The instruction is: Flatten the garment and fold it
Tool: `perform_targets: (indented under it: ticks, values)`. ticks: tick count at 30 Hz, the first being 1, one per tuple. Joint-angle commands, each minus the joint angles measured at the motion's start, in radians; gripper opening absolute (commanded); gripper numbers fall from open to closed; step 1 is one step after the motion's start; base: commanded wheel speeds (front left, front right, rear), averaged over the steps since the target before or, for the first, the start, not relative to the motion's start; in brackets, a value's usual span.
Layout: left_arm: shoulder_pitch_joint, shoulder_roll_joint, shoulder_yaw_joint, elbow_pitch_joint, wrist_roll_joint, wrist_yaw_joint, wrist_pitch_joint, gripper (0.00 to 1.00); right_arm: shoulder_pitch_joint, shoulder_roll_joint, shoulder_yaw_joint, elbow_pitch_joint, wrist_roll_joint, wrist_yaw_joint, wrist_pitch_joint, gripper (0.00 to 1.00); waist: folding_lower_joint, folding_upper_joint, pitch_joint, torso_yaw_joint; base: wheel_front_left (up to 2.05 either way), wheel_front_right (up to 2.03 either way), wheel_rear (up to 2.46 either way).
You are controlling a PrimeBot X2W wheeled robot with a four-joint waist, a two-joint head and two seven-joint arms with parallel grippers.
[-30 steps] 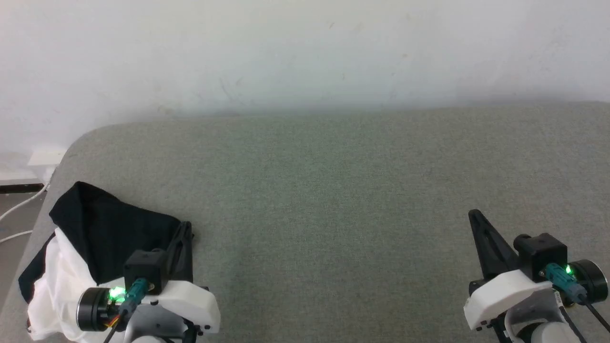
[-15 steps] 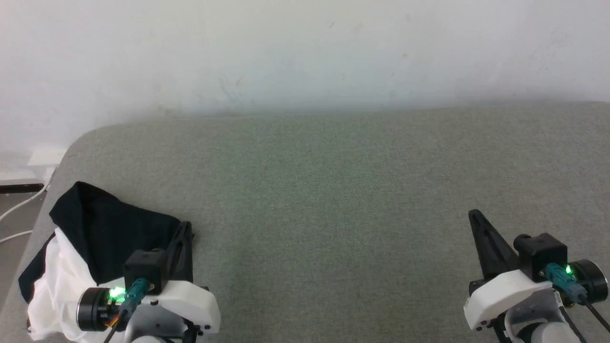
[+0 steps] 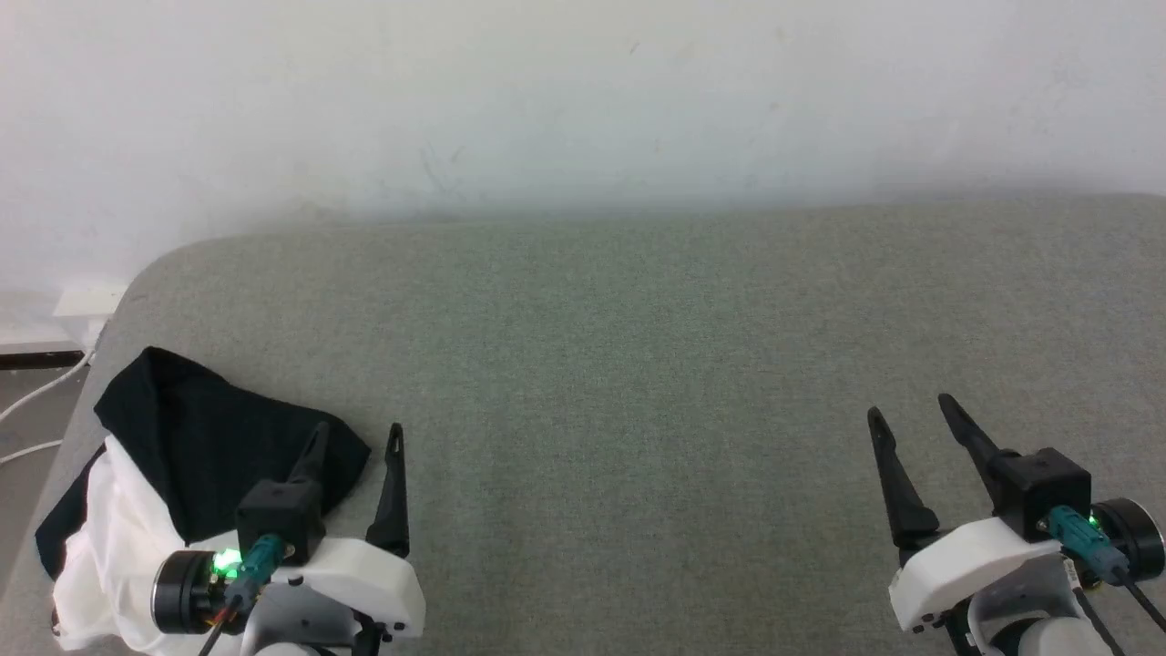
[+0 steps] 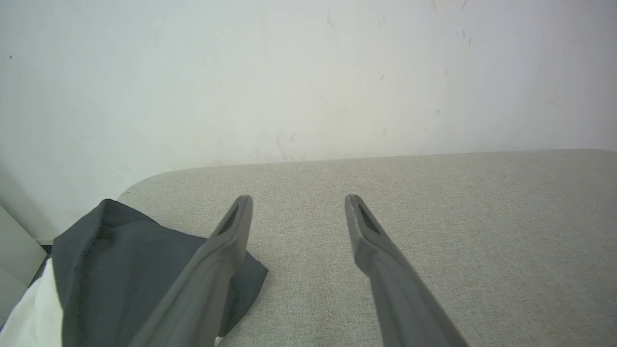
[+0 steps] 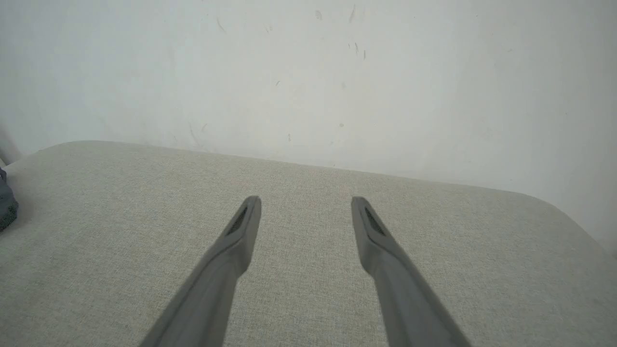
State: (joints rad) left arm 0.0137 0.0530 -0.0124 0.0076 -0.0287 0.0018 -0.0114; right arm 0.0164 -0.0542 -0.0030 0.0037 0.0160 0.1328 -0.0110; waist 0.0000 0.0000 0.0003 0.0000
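The garment (image 3: pixel 196 437) lies crumpled at the near left corner of the grey padded table (image 3: pixel 638 364), black fabric on top and white fabric (image 3: pixel 109 538) below, close to the left edge. My left gripper (image 3: pixel 357 430) is open just right of the heap, its left finger above the black corner, nothing held. The left wrist view shows the garment (image 4: pixel 125 260) at lower left, beside the open left gripper (image 4: pixel 298 198). My right gripper (image 3: pixel 911 405) stands open over bare table at the lower right, also seen as the right gripper (image 5: pixel 306 200). A dark garment edge (image 5: pixel 6 207) shows far left there.
A white wall (image 3: pixel 583 100) rises behind the table's far edge. Left of the table, white cables (image 3: pixel 36 401) lie on the floor by a wall socket (image 3: pixel 86 301). The table's rounded corner (image 5: pixel 554 207) shows in the right wrist view.
Both grippers have gone from shut to open; their fingers now stand apart. The garment has not moved.
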Motion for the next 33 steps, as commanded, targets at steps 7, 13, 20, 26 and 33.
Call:
perform_targets:
  ticks: [7, 13, 20, 26, 33]
  values:
    - [-0.009, 0.0, -0.008, 0.004, -0.028, 0.002, -0.023, 1.0, 0.012, 0.001, -0.008, -0.004, 0.019, 0.0, -0.023, 1.0, 0.0, 0.0, -0.001, 0.012, 0.0, 0.0, 0.0]
    - [-0.011, 0.0, -0.008, 0.006, -0.045, 0.004, -0.035, 1.0, 0.018, 0.001, -0.01, -0.009, 0.028, 0.0, -0.036, 1.0, 0.0, 0.0, -0.003, 0.035, 0.0, 0.0, 0.0]
    - [-0.01, -0.001, -0.002, 0.011, -0.071, 0.006, -0.05, 1.0, 0.024, 0.001, -0.007, -0.018, 0.036, 0.0, -0.048, 1.0, 0.0, 0.0, -0.007, 0.078, 0.0, 0.0, 0.0]
    - [-0.008, -0.001, 0.008, 0.015, -0.082, 0.01, -0.062, 1.0, 0.029, 0.001, -0.004, -0.03, 0.038, -0.001, -0.053, 1.0, 0.0, 0.0, -0.006, 0.12, 0.0, 0.0, 0.0]
    - [-0.011, -0.001, 0.015, 0.021, -0.089, 0.016, -0.077, 1.0, 0.032, 0.001, -0.006, -0.044, 0.035, -0.001, -0.054, 1.0, 0.0, 0.0, 0.002, 0.176, 0.0, 0.0, 0.0]
